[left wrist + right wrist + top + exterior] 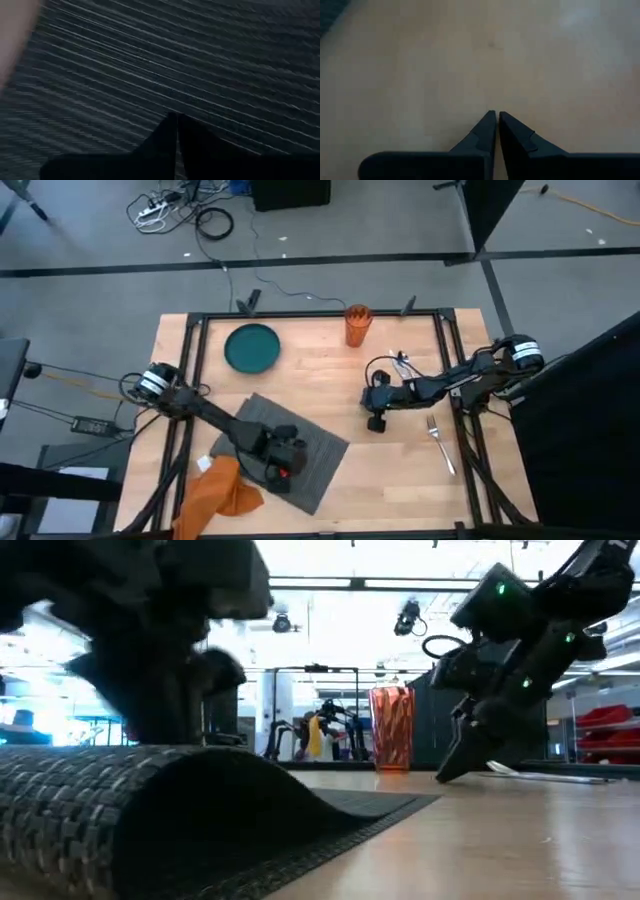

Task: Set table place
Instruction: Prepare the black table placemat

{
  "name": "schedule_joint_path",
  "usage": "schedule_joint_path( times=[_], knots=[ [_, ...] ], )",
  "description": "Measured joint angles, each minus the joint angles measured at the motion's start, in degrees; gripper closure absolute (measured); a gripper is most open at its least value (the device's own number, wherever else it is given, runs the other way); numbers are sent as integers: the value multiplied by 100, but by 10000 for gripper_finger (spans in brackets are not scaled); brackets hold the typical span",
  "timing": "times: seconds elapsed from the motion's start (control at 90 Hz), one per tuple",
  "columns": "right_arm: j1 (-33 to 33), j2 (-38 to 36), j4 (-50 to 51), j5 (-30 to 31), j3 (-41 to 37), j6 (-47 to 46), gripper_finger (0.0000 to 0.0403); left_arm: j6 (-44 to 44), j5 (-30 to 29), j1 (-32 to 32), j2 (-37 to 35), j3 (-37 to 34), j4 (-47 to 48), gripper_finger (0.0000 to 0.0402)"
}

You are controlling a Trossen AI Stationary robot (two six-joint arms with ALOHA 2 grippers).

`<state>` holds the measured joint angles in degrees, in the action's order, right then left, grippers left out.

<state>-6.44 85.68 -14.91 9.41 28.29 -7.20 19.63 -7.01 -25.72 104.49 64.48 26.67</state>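
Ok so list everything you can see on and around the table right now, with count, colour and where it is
Light wood-grain table: one, black-framed, centre.
Dark grey ribbed placemat: one, front left, lying askew, one part humped up in the low view.
Round teal plate: one, back left.
Orange ribbed tumbler: one, back centre.
Orange cloth napkin: one, crumpled at the front left edge, touching the placemat.
Silver fork: one, right side.
Cables: several, on the floor behind the table.
Left gripper: dark, over the placemat, fingers shut.
Right gripper: dark, above bare wood right of centre, fingers shut.
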Motion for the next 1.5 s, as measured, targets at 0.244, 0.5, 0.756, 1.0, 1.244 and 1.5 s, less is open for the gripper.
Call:
schedule_joint_path(
  times=[0.244,0.5,0.756,1.0,1.244,1.5],
  knots=[
    [-421,356,-943,-537,20,-154,403,-44,-355,139,15,-105,149,402],
    [-700,1582,-2583,-469,202,-530,403,-134,-581,250,17,-106,-22,402],
    [-780,2296,-2481,-366,851,-466,403,-19,-539,294,13,-84,60,402],
    [-780,2005,-1281,46,929,-431,403,1303,-303,-61,13,305,1680,402],
    [-956,1483,-40,543,926,-589,403,2534,-442,-444,-22,-282,991,402],
    [-1599,1286,758,986,905,-1533,403,1570,-1392,-97,-37,-968,-334,402]
  ],
)
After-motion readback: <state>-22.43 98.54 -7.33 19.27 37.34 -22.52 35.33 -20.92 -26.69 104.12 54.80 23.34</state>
